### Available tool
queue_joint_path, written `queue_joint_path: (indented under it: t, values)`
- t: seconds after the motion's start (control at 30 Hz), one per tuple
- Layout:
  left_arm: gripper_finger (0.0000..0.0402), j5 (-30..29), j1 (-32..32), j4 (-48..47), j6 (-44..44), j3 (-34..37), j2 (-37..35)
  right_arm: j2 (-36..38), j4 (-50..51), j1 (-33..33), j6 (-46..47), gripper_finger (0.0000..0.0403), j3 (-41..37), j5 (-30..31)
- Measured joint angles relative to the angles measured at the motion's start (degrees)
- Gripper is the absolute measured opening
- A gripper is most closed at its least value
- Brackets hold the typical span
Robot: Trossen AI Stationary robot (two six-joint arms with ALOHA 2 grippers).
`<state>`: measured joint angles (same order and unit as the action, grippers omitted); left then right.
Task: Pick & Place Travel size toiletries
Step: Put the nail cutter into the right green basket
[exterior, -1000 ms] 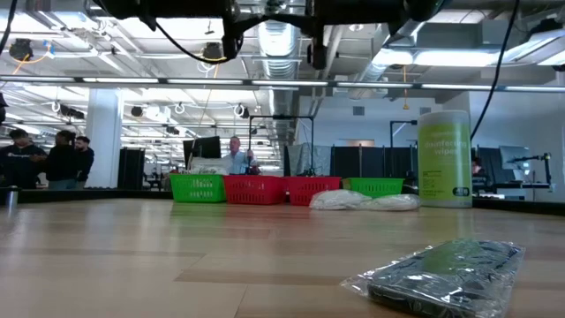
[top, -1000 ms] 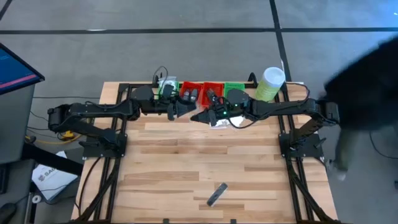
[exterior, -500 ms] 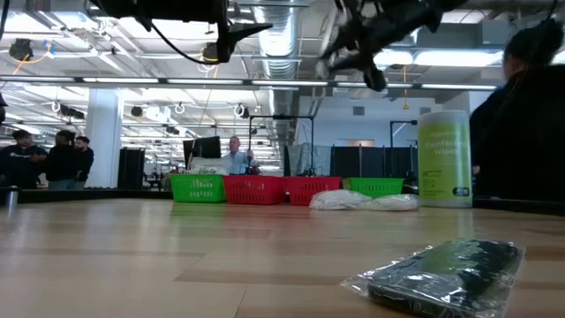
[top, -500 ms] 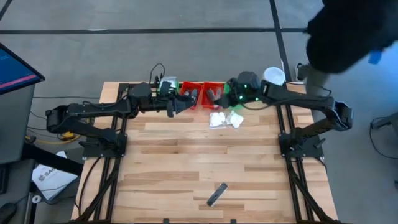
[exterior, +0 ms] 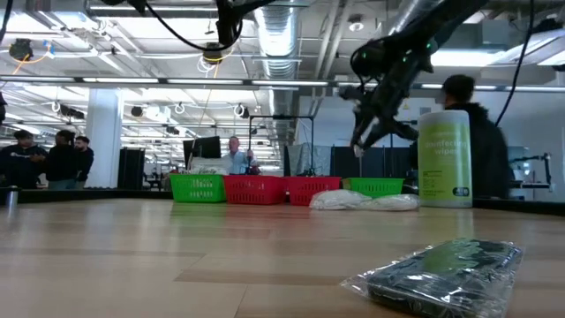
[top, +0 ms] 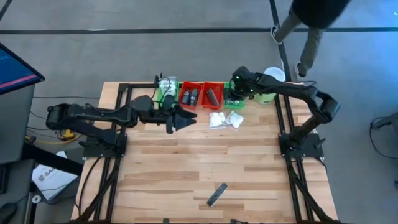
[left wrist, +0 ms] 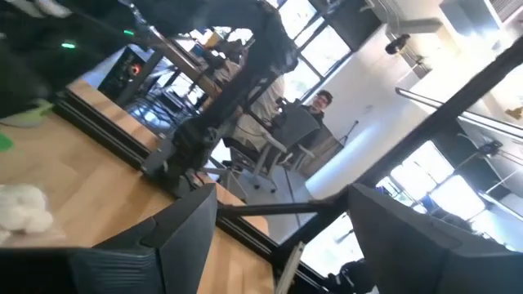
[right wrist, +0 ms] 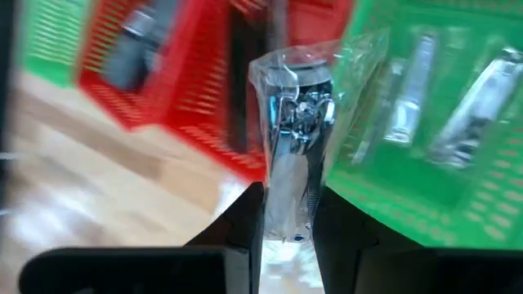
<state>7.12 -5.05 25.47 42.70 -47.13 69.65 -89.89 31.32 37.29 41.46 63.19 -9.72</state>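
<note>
- High view: the right pincer (top: 235, 93) hangs over the green tray (top: 234, 101) at the right end of the row of trays along the far edge of the wooden surface (top: 199, 162). Two red trays (top: 200, 96) beside it hold dark pieces. Two white soft packets (top: 225, 119) lie on the surface just in front of the trays. A dark flat bar in clear wrap (top: 216, 194) lies well apart, near the front edge. The left pincer (top: 184, 118) hovers over the surface in front of the left trays, carrying nothing. A pale green canister (top: 271, 84) stands beside the right arm.
- Low view: the wrapped bar (exterior: 441, 272) lies close by; the white packets (exterior: 364, 201) rest in front of the trays. The right pincer (exterior: 366, 132) is raised above the tray row.
- Left wrist view: the left pincer (left wrist: 282, 237) is released, its fingers (left wrist: 176, 237) wide apart with nothing between them; one white packet (left wrist: 23, 208) shows on the surface.
- Right wrist view: the right pincer (right wrist: 288, 216) is clenched on a silvery nail clipper in clear wrap (right wrist: 292, 139), held over the edge of the green tray (right wrist: 384, 196), where more nail clippers (right wrist: 445, 106) lie.
</note>
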Motion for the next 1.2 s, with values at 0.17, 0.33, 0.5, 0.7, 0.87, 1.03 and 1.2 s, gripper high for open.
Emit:
queue_joint_path:
  t: [0.17, 0.33, 0.5, 0.7, 0.87, 1.03, 1.2]
  values:
    - [0.0269, -2.76, 2.91, 0.02, 0.00, 0.00, 0.00, -5.30, 4.17, 0.78, -6.21, 0.0069, 5.81, 3.29]
    - [0.0269, -4.11, 4.59, 0.02, -0.16, 0.00, 0.00, -13.03, 15.21, 0.78, -14.36, 0.0069, 16.93, 8.63]
    - [0.0269, -4.18, 5.72, -0.07, -0.20, 0.00, 0.01, -21.16, 26.00, 1.28, -15.65, 0.0069, 24.90, 11.57]
    - [0.0269, -4.15, 5.95, -0.11, -0.31, 0.00, 0.02, -26.88, 30.10, 1.94, -16.19, 0.0069, 27.89, 11.89]
    - [0.0269, -4.16, 5.62, -0.13, -0.40, 0.00, 0.02, -27.71, 30.59, 2.78, -16.99, 0.0069, 27.59, 11.70]
    - [0.0269, -4.35, 5.26, -0.15, -0.42, 0.00, 0.02, -27.63, 30.41, 4.73, -17.95, 0.0069, 27.62, 12.20]
    - [0.0269, -5.74, 5.25, -0.17, -0.73, 0.00, 0.02, -27.60, 31.34, 6.26, -19.01, 0.0069, 27.62, 9.81]
